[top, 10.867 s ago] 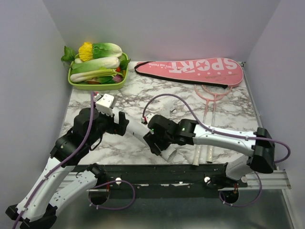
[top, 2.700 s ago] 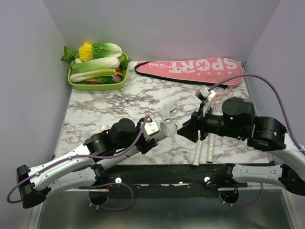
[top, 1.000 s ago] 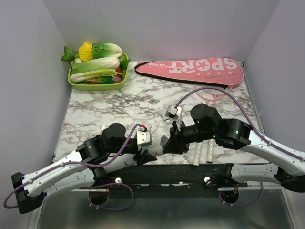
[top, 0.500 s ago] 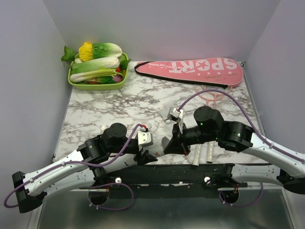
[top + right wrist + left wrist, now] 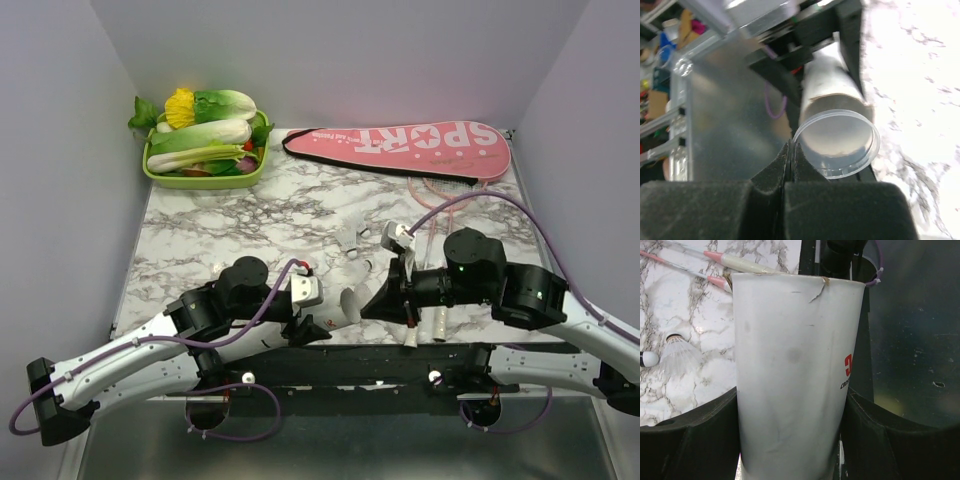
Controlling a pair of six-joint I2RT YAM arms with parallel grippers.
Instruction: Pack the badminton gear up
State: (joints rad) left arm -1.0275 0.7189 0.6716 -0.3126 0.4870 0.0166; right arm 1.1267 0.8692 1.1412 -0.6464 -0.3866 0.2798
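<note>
1. L jaws: left gripper [image 5: 792,437] is clamped wide on the white tube [image 5: 795,370], with both fingers [image 5: 690,440] flat against its sides. The tube fills the centre of the L wrist view and stands upright in the frame. Small tear in its top rim, red/black print on the right side.
2. R jaws: right gripper [image 5: 791,150] is fully closed, tips pressed together. The rim of a clear cap [image 5: 837,145] meets the seam between the tips and looks pinched there. The cap is centre-right of the frame, in front of the tube's end. Can't tell whether cap and tube touch.
3. Top view: both grippers are at lower centre, close together, near the front edge of the marble table [image 5: 230,220]. The tube lies between them, angled up to the right.
4. Shuttlecock [image 5: 677,356] lies on the marble at left-centre of the L wrist view, near the tube but apart from it. Another's cork tip shows at the far left edge.
5. Rackets [image 5: 437,322]: handles at lower centre-right, just right of the R gripper. Heads sit further up, at the cover's lower edge.
6. Pink cover [image 5: 400,145], marked "SPORT", lies flat across the upper right.
7. Green tray [image 5: 200,182] of veg is at upper left, well apart from both arms.
</note>
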